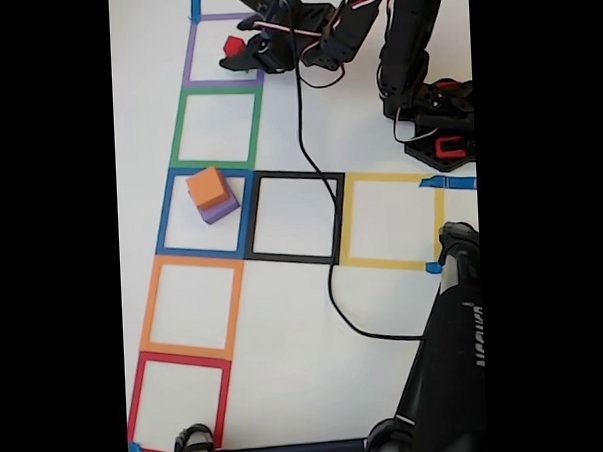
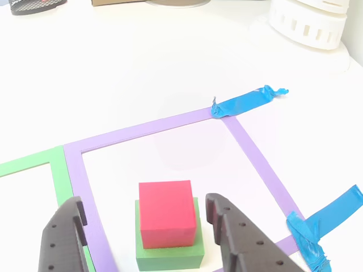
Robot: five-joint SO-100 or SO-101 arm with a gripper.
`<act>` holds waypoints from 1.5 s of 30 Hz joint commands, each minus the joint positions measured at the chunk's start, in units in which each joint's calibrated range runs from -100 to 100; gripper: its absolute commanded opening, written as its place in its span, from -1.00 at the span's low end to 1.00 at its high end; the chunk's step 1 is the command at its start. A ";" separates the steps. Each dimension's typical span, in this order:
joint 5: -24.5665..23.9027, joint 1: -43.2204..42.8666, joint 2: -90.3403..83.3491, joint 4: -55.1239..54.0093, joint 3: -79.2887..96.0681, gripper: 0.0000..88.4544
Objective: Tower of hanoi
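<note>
Inside the blue tape square (image 1: 204,212) in the fixed view, we see the purple block (image 1: 222,208) carrying the orange block (image 1: 207,186). Within the purple tape square (image 2: 170,126), the green block (image 2: 170,253) bears the red block (image 2: 167,212). Our gripper (image 2: 148,242) stands open, a finger on either side of that pair, touching neither.

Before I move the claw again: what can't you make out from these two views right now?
- Green block: in the fixed view the arm hides it; just the red block peeks out.
- Claw: fingertips cut off by the bottom edge of the other view; it is open, straddling the red-on-green stack.
- Purple block: mostly covered by the orange block in the fixed view.
</note>
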 commanded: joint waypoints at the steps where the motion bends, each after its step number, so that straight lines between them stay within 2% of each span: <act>1: 0.36 -0.62 2.12 -3.62 -1.33 -0.46; 12: 0.36 -1.68 6.96 -6.70 -3.24 -0.53; 28: 0.36 -2.06 7.93 -6.78 -3.51 -0.82; 45: 0.36 -2.54 6.24 -4.27 -2.97 -0.95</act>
